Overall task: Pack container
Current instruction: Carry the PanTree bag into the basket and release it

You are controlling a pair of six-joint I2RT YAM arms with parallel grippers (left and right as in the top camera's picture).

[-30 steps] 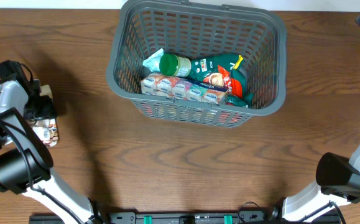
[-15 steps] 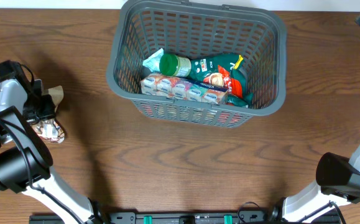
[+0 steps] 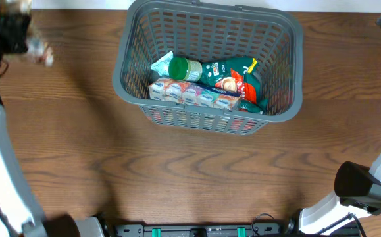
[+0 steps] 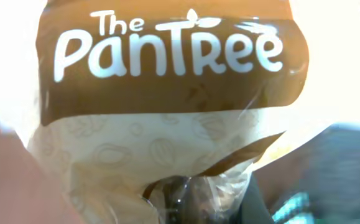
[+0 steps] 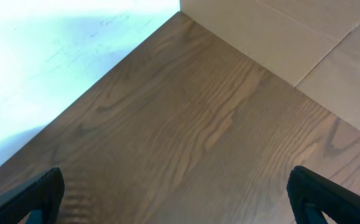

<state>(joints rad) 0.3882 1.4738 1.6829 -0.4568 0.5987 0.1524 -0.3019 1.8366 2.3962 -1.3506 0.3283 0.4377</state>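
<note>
Left pincer [image 3: 20, 37] clamps the packet [image 4: 167, 124] high; a loose hold could drop it short of the container [image 3: 203, 120]. Right pincer [image 5: 180, 193] gapes empty.

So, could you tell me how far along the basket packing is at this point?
Partly done. Several snacks already lie in the container, among them a green-lidded jar and a row of small packs. In hand: the left gripper holds a Pantree packet, well left of the container. Left: carrying it over and dropping it in. The right gripper hangs open over the table.
</note>
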